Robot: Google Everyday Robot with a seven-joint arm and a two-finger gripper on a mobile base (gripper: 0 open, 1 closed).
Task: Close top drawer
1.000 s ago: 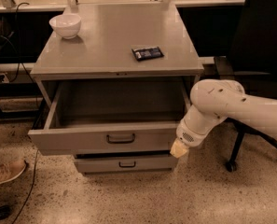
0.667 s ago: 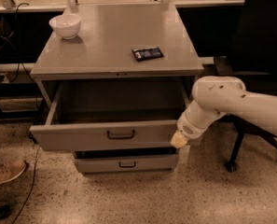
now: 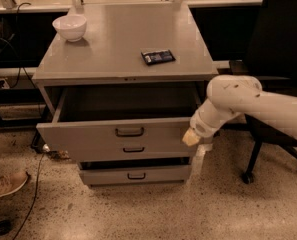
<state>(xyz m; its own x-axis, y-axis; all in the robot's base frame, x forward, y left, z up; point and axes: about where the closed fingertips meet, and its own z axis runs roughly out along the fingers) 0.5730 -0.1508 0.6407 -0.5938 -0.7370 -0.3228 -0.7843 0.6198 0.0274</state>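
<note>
Standing at the centre of the frame, a grey metal cabinet point(image 3: 123, 77) is recorded, its flat top serving as the counter point(image 3: 123, 34)

Item 1: top drawer point(image 3: 88, 134). It is found pulled well out toward the lower part of the frame, so that its dark, bare interior is exposed beneath the counter edge. A small dark bar handle point(image 3: 129, 131) is set at the middle of its front panel.

Item 2: claw point(image 3: 191, 137). A pale beige tip is seen at the right end of the top drawer's front panel, touching it or just beside it. Whether the claw is open or closed cannot be told.

Item 3: arm point(image 3: 258, 101). A thick white arm is brought in from the right edge of the frame and is bent down to the claw.

Item 4: middle drawer point(image 3: 158, 151) and bottom drawer point(image 3: 108, 175). Both are stacked under the top drawer, and each is fitted with a similar handle.

Item 5: white bowl point(image 3: 69, 26), placed upright at the upper left corner of the counter.

Item 6: dark packet point(image 3: 158, 57), laid flat right of the counter's centre, well apart from the bowl.

Item 7: black chair point(image 3: 283, 44), placed at the right of the frame behind the arm.

Item 8: shoe point(image 3: 5, 184), noted at the lower left edge on the speckled floor point(image 3: 138, 214)
</note>
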